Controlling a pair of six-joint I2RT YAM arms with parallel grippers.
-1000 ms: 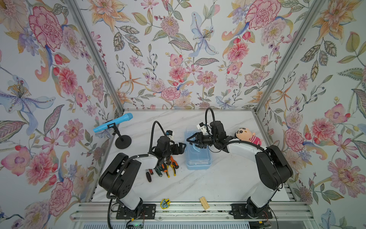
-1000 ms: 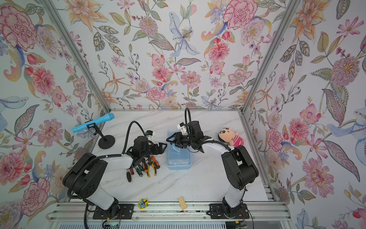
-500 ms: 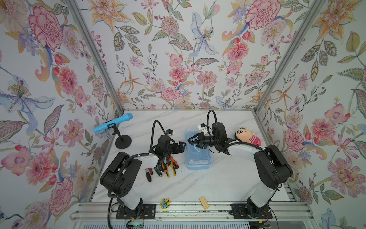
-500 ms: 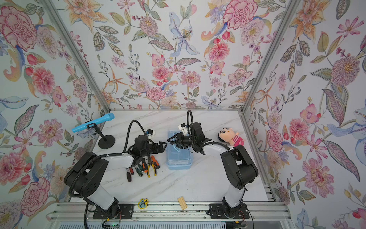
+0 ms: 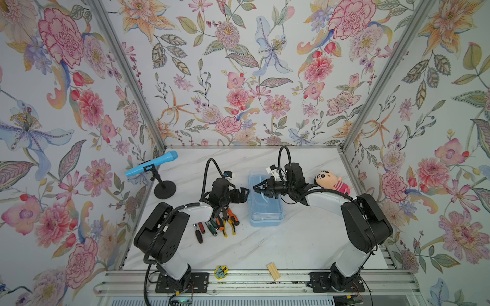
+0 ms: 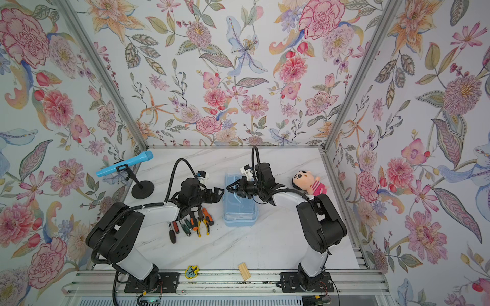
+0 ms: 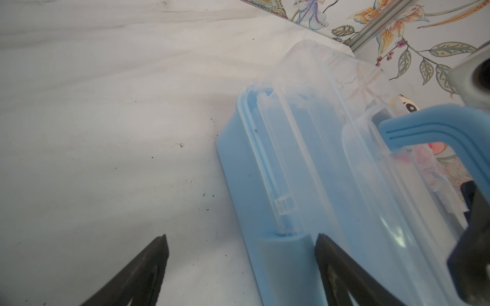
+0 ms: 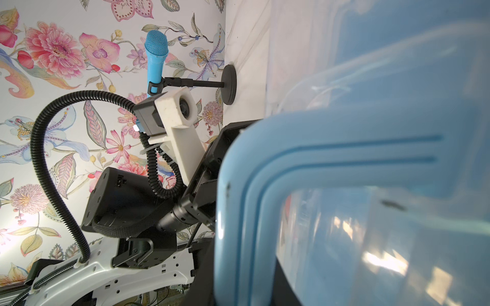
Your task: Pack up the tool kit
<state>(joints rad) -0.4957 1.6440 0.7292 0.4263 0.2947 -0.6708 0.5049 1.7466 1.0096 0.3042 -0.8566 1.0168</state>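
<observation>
R gripper (image 5: 256,187) nearly closed, pinching the raised carry handle (image 7: 424,127) of the blue tool box (image 5: 266,217) (mid-table, clear lid on). L gripper (image 7: 242,238) wide open, empty, astride box's left edge; pliers & screwdrivers (image 5: 217,225) lie beside.

Right gripper (image 5: 256,187) tighter on handle (image 7: 413,127).

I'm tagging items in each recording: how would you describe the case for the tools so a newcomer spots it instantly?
On the white marble table, look to the middle. There lies the tool box, a pale blue tray under a clear lid. It is the only box: loose tools lie to its left, a plush doll to its right.
</observation>
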